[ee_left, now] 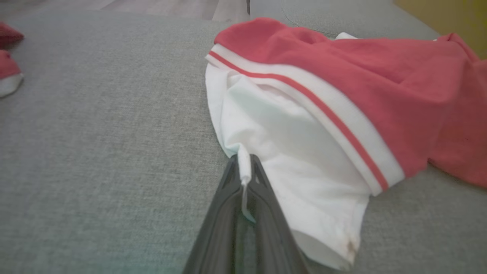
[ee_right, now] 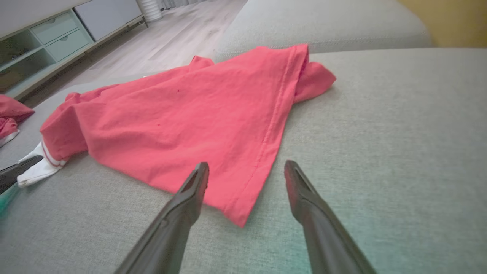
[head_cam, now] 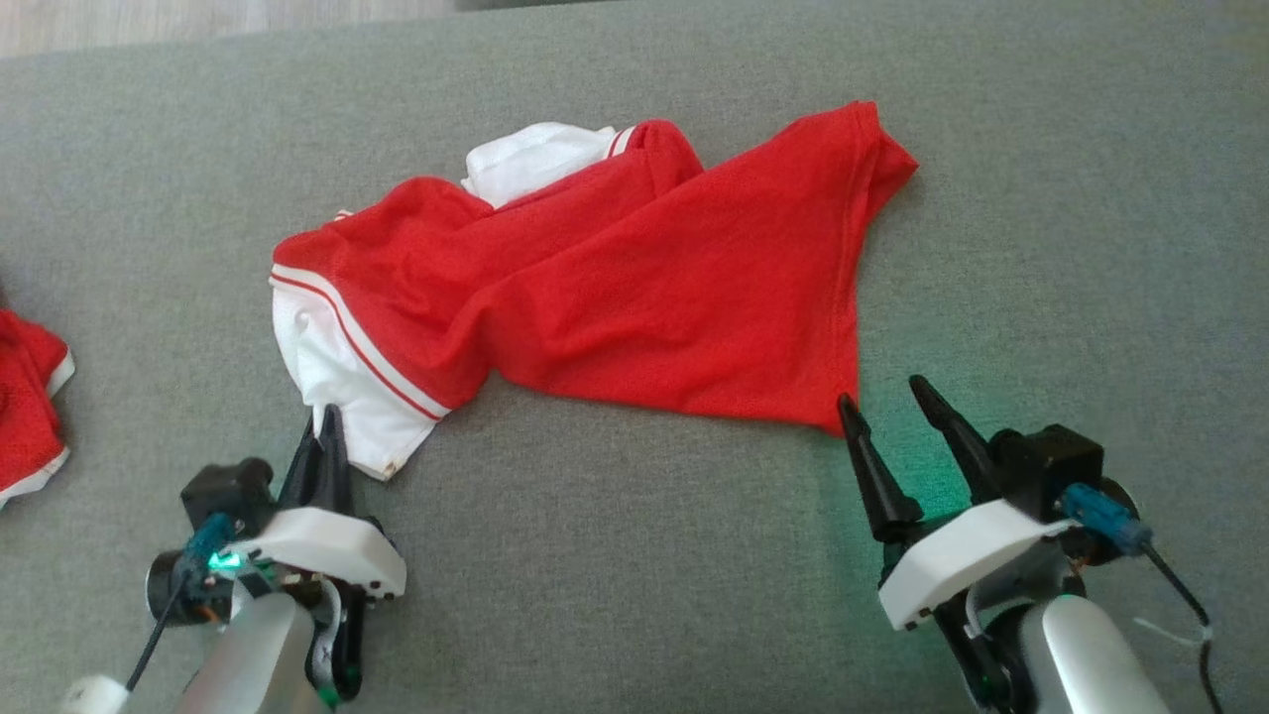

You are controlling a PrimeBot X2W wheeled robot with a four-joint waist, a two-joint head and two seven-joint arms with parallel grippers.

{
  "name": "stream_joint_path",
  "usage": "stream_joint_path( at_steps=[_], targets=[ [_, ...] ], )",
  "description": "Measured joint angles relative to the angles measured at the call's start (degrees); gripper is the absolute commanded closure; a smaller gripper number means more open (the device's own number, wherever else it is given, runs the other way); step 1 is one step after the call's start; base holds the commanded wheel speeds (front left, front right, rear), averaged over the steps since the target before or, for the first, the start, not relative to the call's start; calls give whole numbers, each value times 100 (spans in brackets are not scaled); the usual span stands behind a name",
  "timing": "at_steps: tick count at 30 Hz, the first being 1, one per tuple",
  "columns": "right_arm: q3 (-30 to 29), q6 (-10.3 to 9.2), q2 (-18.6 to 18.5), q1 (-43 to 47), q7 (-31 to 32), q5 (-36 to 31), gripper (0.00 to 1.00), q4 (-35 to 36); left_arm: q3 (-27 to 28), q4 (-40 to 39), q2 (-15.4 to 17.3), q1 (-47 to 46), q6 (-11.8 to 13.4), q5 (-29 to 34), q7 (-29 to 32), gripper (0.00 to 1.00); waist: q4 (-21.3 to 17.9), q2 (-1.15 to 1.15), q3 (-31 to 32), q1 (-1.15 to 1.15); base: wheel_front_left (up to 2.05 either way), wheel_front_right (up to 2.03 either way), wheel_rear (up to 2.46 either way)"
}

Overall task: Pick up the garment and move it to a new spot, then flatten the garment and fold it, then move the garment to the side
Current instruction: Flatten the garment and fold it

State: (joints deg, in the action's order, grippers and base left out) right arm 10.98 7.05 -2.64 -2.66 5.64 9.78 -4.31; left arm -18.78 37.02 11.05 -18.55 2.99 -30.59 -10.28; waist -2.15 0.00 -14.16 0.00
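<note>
Garment: red knit shirt with white panels and red-and-white striped trim (head_cam: 634,297), lying crumpled and part-folded across the middle of the grey upholstered surface (head_cam: 634,575), not yet flattened.

Item, far left: a second red-and-white cloth (head_cam: 30,397) is lying at the surface's edge, well apart from the garment and from both claws; it is playing no part in the present step.

Item, left: the left claw (head_cam: 325,421) is resting low on the surface with its two dark fingers closed together. In the left wrist view it is pinching a small fold of the white sleeve end (ee_left: 289,160) at its near edge, so it is gripping the garment. The hold seems to be there as one of two anchor points for lifting or spreading the cloth.

Item, centre: the red body is lying in a rough triangle, bunched toward the left and tapering to a hem corner (ee_right: 237,217) at the lower right.

Item, right: the right claw (head_cam: 880,392) is standing open, its fingers spread either side of that hem corner and not gripping it. It appears to be lining up for the second grasp, which would let both arms carry the garment together.
</note>
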Motion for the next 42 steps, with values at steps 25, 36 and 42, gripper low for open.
stream_joint_path(
  at_steps=[25,36,42],
  targets=[
    [169,0,-5,-592,-288,293,100,-1381,-73,-248,-137,169,-99,-70,-343,100,212,0,-160,0,0,0,0],
    [112,0,-9,-760,-824,400,100,-928,204,-1157,-133,612,-211,-337,-386,100,120,0,42,0,0,0,0],
    [-510,0,-9,-717,-544,105,100,232,647,-2993,-155,857,-488,-817,-400,100,67,0,260,-1,0,0,0]
  ],
)
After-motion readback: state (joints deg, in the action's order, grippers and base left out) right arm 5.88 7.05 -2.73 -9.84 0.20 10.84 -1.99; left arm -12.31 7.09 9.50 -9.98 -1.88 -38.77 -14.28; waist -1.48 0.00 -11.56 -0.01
